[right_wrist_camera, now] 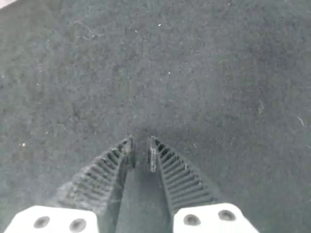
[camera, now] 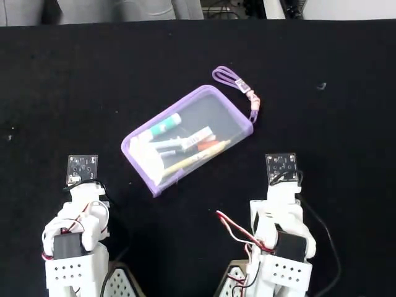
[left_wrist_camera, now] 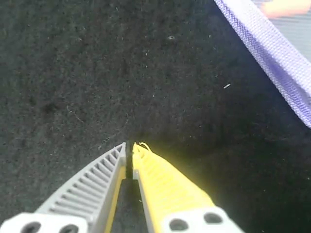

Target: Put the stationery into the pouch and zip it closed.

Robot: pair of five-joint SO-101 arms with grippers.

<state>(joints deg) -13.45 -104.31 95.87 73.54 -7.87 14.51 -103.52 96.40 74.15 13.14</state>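
Note:
A clear pouch with purple trim (camera: 189, 139) lies tilted at the middle of the black table. Inside it lie several pens and markers (camera: 182, 148). Its zip pull with a pink tag (camera: 253, 106) sits at the far right corner, beside a purple wrist loop (camera: 228, 78). The zip looks drawn along the edge. My left gripper (left_wrist_camera: 130, 148) is shut and empty, low over bare cloth, with the pouch's purple edge (left_wrist_camera: 272, 53) a little beyond it. My right gripper (right_wrist_camera: 141, 148) hangs shut over bare cloth with nothing in it.
Both arms are folded back at the near edge, the left arm (camera: 77, 229) and the right arm (camera: 281, 229), either side of the pouch. The black cloth (camera: 322, 124) runs wide around the pouch. The table's far edge (camera: 124, 23) is at the back.

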